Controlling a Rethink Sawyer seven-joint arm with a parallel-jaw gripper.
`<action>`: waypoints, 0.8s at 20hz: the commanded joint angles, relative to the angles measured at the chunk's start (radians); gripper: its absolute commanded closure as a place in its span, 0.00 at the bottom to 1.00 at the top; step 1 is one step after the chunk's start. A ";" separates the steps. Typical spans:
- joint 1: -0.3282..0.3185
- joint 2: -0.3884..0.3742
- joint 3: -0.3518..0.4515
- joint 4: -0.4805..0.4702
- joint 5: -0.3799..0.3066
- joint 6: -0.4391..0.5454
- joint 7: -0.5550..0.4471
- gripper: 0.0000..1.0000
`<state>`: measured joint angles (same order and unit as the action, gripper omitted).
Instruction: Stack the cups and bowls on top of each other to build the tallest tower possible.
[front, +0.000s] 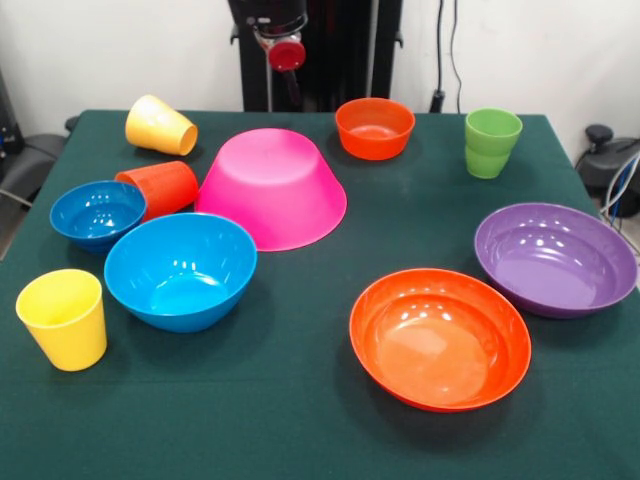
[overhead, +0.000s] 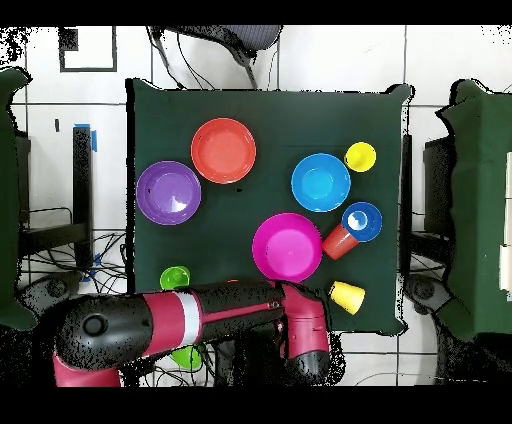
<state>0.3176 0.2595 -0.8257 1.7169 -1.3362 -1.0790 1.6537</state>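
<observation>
The gripper (front: 285, 50) shows only at the top centre of the front view, a dark body with a red round part, drawn back above the table's far edge; whether it is open or closed cannot be told, and nothing is seen in its hold. In the overhead view the red and black arm (overhead: 190, 320) lies across the lower part of the frame, over the table's bottom edge.

Front view, working outward:
- Large pink bowl (front: 272, 186): upside down, centre-left, no item on it.
- Small orange bowl (front: 375, 127): upright, upper centre, just right of the gripper.
- Green cup (front: 491, 142): upright, upper right.
- Yellow cup (front: 160, 125): on its side, upper left.
- Orange-red cup (front: 160, 187): on its side, between the pink bowl and the small blue bowl (front: 97, 213), close against both.
- Medium blue bowl (front: 181, 269): upright, lower left, just beside the pink bowl's rim.
- Second yellow cup (front: 63, 318): upright, far lower left.
- Wide orange bowl (front: 439, 338): upright, lower right.
- Wide purple bowl (front: 555, 257): upright, right edge, near the wide orange bowl.

All items rest singly on the green table (front: 300, 400); no stack stands.
</observation>
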 joint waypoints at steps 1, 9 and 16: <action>0.001 0.053 0.219 -0.110 -0.089 0.103 0.227 0.00; -0.017 0.016 0.245 -0.086 -0.133 0.082 0.228 0.00; -0.010 0.026 0.210 -0.085 -0.108 0.173 0.222 0.00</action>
<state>0.3171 0.2762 -0.7582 1.7214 -1.4631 -1.0717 1.7282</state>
